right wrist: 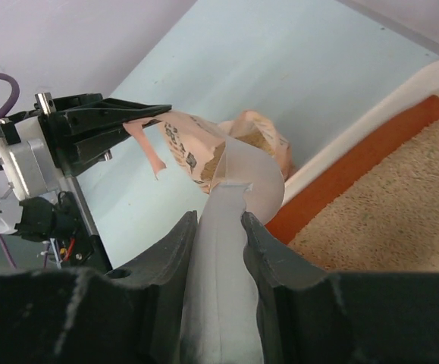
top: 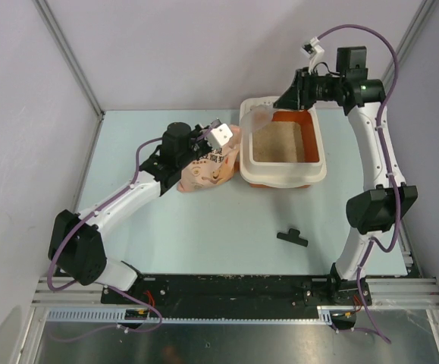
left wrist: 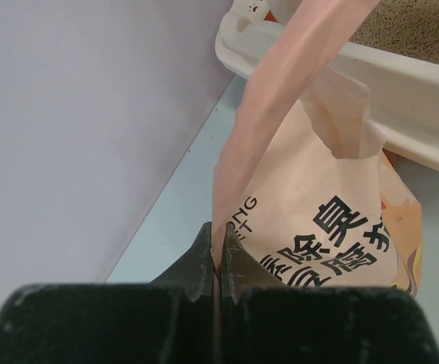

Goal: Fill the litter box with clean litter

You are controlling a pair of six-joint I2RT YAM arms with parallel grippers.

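The litter box stands at the back right, with a cream rim, orange walls and tan litter inside. The pink-peach litter bag leans against its left side, its top held up beside the rim. My left gripper is shut on the bag's edge; its jaws pinch the film. My right gripper hovers over the box's far left corner, shut on the handle of a translucent white scoop. The right wrist view shows the bag, the box rim and the litter.
A small black clip lies on the pale green table in front of the box. Grey walls close in the table at the back and left. The box rim passes close above the bag in the left wrist view.
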